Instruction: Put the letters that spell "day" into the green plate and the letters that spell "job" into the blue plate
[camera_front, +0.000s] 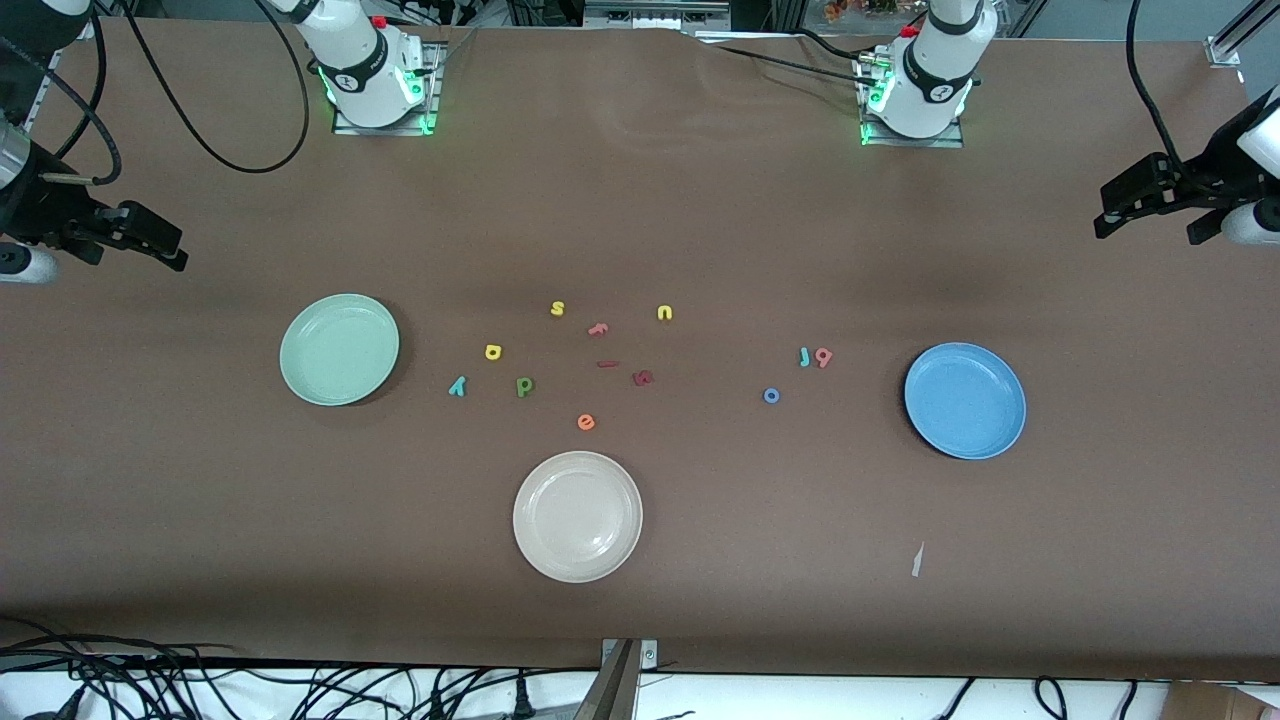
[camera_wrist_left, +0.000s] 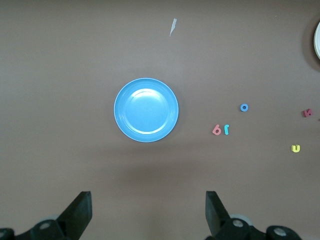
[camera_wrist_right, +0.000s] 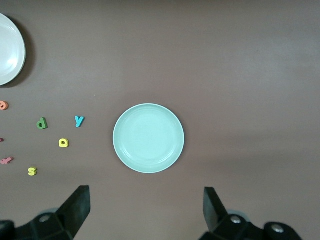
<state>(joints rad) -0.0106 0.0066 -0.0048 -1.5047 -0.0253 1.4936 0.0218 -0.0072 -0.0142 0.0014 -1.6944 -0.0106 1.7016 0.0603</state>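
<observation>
The green plate (camera_front: 340, 349) (camera_wrist_right: 148, 138) lies empty toward the right arm's end. Beside it on the table are a teal "y" (camera_front: 457, 386) (camera_wrist_right: 79, 120), a dark green "d" (camera_front: 525, 386) (camera_wrist_right: 42, 123) and a yellow "a" (camera_front: 492, 352) (camera_wrist_right: 63, 143). The blue plate (camera_front: 965, 400) (camera_wrist_left: 146, 110) lies empty toward the left arm's end. Beside it are a teal "j" (camera_front: 804, 356) (camera_wrist_left: 226, 129), a pinkish "b" (camera_front: 823, 357) (camera_wrist_left: 216, 130) and a blue "o" (camera_front: 771, 396) (camera_wrist_left: 244, 107). High over the table's ends, my right gripper (camera_front: 170, 245) (camera_wrist_right: 147, 207) and left gripper (camera_front: 1145, 215) (camera_wrist_left: 148, 210) wait open, holding nothing.
A cream-white plate (camera_front: 577, 516) lies nearest the front camera. Between the plates are a yellow "s" (camera_front: 557, 308), a yellow "u" (camera_front: 665, 313), a salmon "f" (camera_front: 598, 328), an orange "e" (camera_front: 586, 422) and two dark red letters (camera_front: 643, 378). A paper scrap (camera_front: 917, 560) lies near the blue plate.
</observation>
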